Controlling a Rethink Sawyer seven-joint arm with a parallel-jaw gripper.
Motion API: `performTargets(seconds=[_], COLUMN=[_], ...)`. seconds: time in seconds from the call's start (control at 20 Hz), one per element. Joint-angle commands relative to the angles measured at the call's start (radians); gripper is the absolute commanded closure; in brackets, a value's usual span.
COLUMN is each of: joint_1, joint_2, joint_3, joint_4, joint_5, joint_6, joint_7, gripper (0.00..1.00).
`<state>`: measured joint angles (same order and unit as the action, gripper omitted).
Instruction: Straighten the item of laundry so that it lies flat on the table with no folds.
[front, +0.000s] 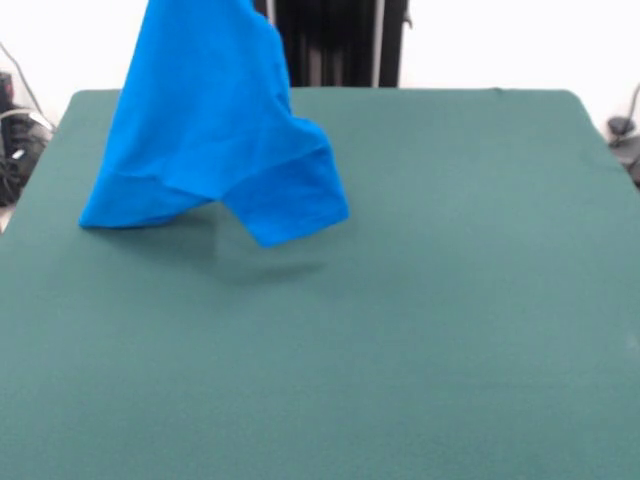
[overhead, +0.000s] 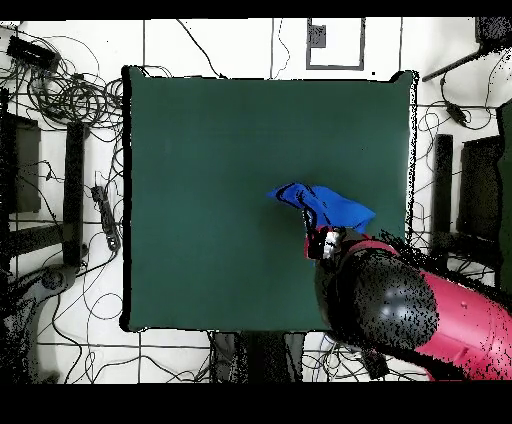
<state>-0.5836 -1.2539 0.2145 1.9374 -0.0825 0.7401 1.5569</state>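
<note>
Lifting the shirt (front: 205, 110) off the tabletop (front: 420, 300)

The shirt hangs from above, long axis vertical, lower hem touching the tabletop at front-view 10 o'clock. Overhead, it lies at 12 o'clock from the gripper (overhead: 327, 243); whether the gripper pinches it, I cannot tell.

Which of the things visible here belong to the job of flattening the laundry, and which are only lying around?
Belong to the job:
- bright blue T-shirt, hanging lifted, lower edge on the table
- dark green felt-covered table
- red and black robot arm

Lying about:
- black cables on the tiled floor
- black equipment beside the table
</note>
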Motion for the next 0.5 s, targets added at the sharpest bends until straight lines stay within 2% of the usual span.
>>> performTargets(seconds=[0.05, 0.5], joint_1=[0.079, 0.203], joint_2=[-0.023, -0.061], joint_3=[-0.047, -0.112], joint_4=[0.175, 0.233], joint_5=[0.056, 0.135], joint_6=[0.015, 0.007], joint_7=[0.207, 0.294], gripper=[1.00, 1.00])
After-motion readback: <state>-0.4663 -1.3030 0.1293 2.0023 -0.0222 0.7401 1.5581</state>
